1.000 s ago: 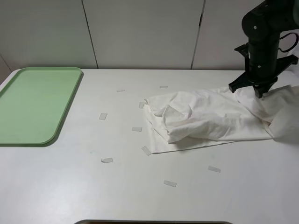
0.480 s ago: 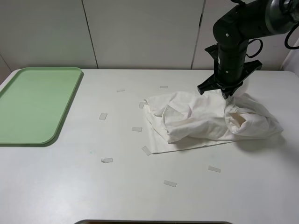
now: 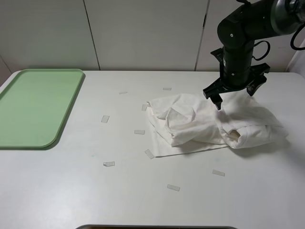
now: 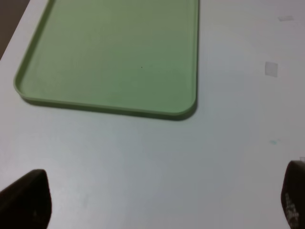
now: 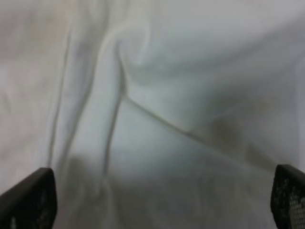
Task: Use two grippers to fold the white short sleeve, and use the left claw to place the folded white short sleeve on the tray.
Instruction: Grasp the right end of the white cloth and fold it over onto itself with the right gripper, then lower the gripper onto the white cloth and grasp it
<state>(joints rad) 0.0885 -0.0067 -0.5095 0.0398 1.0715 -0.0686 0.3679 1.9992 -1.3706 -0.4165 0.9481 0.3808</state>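
The white short sleeve (image 3: 200, 121) lies crumpled on the table right of centre, its right part doubled over into a thick roll. My right gripper (image 3: 234, 95) hangs open just above the cloth's back edge, fingers spread, holding nothing. In the right wrist view the short sleeve (image 5: 157, 95) fills the frame between the right gripper's (image 5: 157, 202) two fingertips. The light green tray (image 3: 38, 107) sits bare at the far left. In the left wrist view my left gripper (image 4: 159, 200) stands open over bare table near the tray (image 4: 109, 52). The left arm does not show in the exterior view.
Several small pale tape scraps (image 3: 105, 119) are scattered over the white table around the shirt, one (image 3: 173, 187) toward the front. A white panelled wall (image 3: 143, 33) runs behind the table.
The right gripper carried the shirt's right part leftward over the pile, then opened. The cloth has dropped and settled into a fold at the right.
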